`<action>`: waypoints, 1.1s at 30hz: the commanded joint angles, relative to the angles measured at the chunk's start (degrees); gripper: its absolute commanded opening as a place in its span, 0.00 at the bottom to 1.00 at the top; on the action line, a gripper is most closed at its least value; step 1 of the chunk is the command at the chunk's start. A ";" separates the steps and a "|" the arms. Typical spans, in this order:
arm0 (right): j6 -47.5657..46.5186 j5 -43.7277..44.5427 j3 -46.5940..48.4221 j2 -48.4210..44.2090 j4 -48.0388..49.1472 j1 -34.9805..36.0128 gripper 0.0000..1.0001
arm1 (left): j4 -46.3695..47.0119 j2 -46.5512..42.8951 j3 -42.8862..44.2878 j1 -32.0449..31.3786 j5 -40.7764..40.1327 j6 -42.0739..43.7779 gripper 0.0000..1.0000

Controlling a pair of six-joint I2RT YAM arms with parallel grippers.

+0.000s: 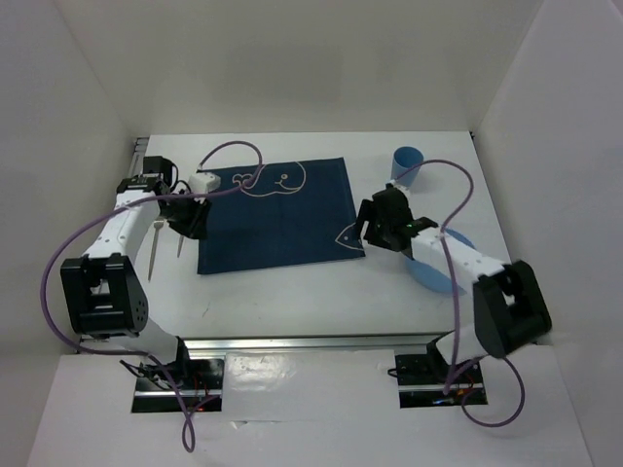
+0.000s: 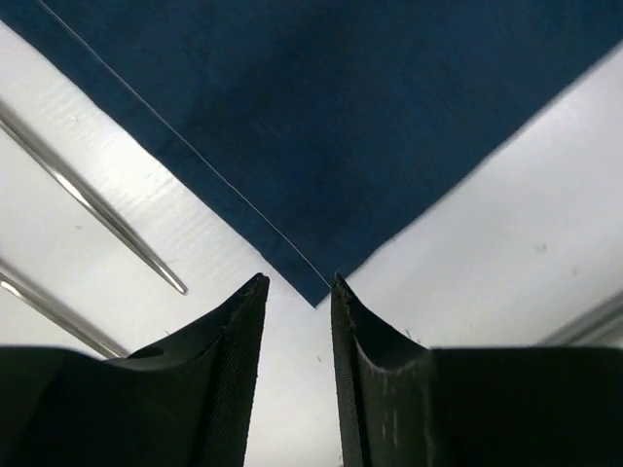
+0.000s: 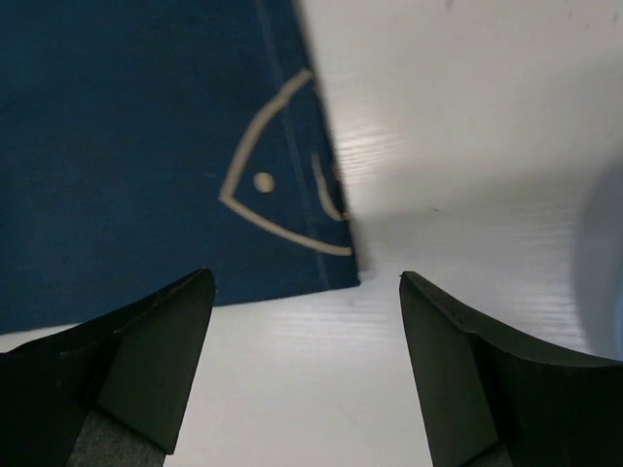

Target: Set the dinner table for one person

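The white dinner table (image 1: 292,302) carries a navy placemat (image 1: 277,214) with white whale and fish drawings at its middle. My left gripper (image 1: 190,222) hovers at the placemat's left edge. In the left wrist view my left gripper (image 2: 297,282) is narrowly open and empty, and a corner of the placemat (image 2: 316,287) lies just ahead of its tips. My right gripper (image 1: 365,232) is at the placemat's near right corner. In the right wrist view my right gripper (image 3: 307,282) is wide open and empty, just short of the corner with the fish drawing (image 3: 277,195).
Two metal utensils (image 1: 154,251) lie left of the placemat and show in the left wrist view (image 2: 97,209). A blue cup (image 1: 407,161) stands at the back right. A blue plate (image 1: 440,270) lies under my right arm. A small white part of my left gripper's wrist is at the placemat's far left corner.
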 commanded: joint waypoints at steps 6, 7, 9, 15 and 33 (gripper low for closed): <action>-0.35 -3.73 10.28 19.93 -0.84 0.40 0.62 | 7.56 6.68 2.26 -0.97 -9.89 -14.99 0.40; 0.69 -3.73 10.29 21.68 -1.79 0.40 0.54 | 7.56 7.20 2.26 -0.97 -9.89 -14.99 0.40; 2.19 -4.95 8.81 21.70 -1.80 0.40 0.33 | 7.03 7.21 1.73 -0.97 -9.89 -15.52 0.39; 7.21 -4.78 -0.77 12.05 -2.59 -2.05 0.00 | 3.88 5.45 -1.08 -0.97 -9.89 -12.98 0.39; 2.89 -8.83 -5.19 2.63 -7.77 -9.27 0.20 | 0.43 4.13 -4.16 -3.17 -9.45 -11.12 0.39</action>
